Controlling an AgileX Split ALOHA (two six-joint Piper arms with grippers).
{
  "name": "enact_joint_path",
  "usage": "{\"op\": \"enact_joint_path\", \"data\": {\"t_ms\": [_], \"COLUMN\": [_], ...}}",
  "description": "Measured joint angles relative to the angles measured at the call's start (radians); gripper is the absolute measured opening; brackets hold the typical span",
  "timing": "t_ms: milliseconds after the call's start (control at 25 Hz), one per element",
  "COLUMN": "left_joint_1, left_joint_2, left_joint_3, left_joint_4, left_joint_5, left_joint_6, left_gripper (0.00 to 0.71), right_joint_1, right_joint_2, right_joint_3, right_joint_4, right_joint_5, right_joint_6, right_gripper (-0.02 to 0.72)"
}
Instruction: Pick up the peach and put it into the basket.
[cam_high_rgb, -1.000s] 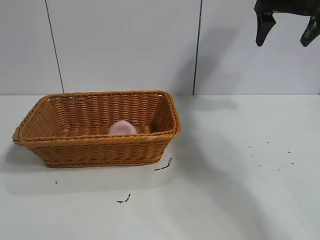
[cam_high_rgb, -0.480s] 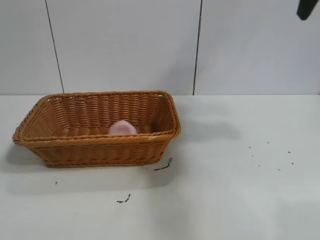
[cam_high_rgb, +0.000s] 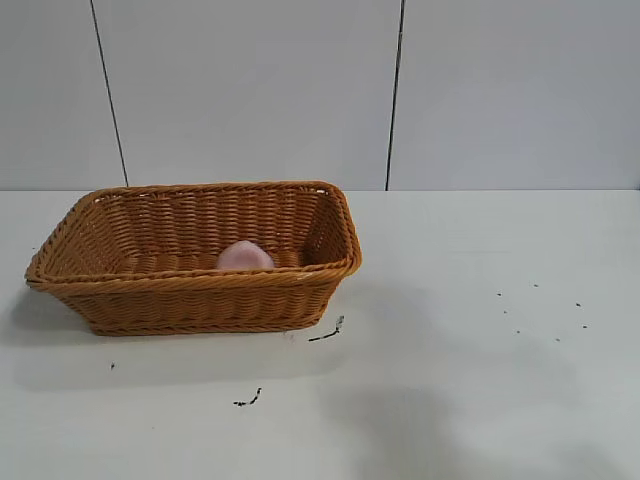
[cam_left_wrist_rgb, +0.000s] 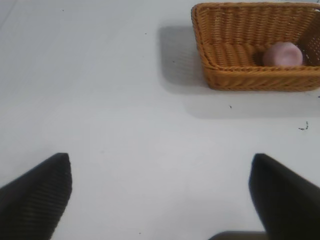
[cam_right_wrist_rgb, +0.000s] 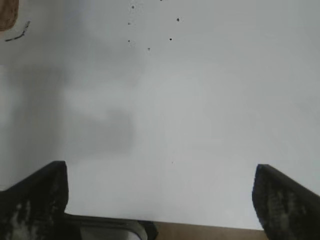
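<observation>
Right hand (cam_right_wrist_rgb: 160, 200): black fingers (cam_right_wrist_rgb: 35, 200) spread wide apart, nothing between them, poised over bare white counter (cam_right_wrist_rgb: 200, 100) near its front edge. Ahead of it, a scatter of small dark specks (cam_right_wrist_rgb: 150, 35) on the surface and a short black squiggle (cam_right_wrist_rgb: 17, 34) off to one side, just beside a sliver of wicker at the frame corner. Out of sight in the exterior view.

Left hand (cam_left_wrist_rgb: 160, 200): black fingers (cam_left_wrist_rgb: 37, 195) likewise wide apart and empty, parked above the counter, well apart from the basket. Also out of sight in the exterior view.

Farther out: large rectangular orange-brown woven wicker basket (cam_high_rgb: 190, 300) with flared sides and braided rim, resting on the counter's left half in the exterior view, close to the pale panelled wall (cam_high_rgb: 250, 90). Inside, on the basket floor: small dusty-pink, matte, rounded peach (cam_high_rgb: 245, 256), near the long wall facing the camera and toward the right end; only its top visible above the rim there, more of it plain from the left wrist view (cam_left_wrist_rgb: 283, 54).

One more black squiggle (cam_high_rgb: 250, 399) on the counter farther in front of the basket. No brand, label or readable writing anywhere.
</observation>
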Motion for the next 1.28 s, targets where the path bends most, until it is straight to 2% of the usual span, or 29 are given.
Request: {"op": "enact_joint_path", "data": {"t_ms": [240,440,640,1280], "left_joint_1": [0.0,0.0,0.0,0.0], "left_joint_2": [0.0,0.0,0.0,0.002], "left_joint_3": [0.0,0.0,0.0,0.0], "left_joint_4": [0.0,0.0,0.0,0.0], "left_joint_5": [0.0,0.0,0.0,0.0], "left_joint_6": [0.0,0.0,0.0,0.0], "left_gripper": [0.693,0.693,0.693,0.693], "right_joint_1": [0.0,0.0,0.0,0.0], "right_joint_2": [-0.333,-0.484,-0.545,-0.558], "right_joint_3": [0.147,0.215,0.216,0.216], "right_joint_4": [0.002,0.003,-0.008,-0.012], "right_joint_5": [-0.036,-0.059,-0.076,-0.079], "right_joint_6": [0.0,0.017,0.053,0.053], "right_gripper": [0.696,0.696,0.696,0.696]}}
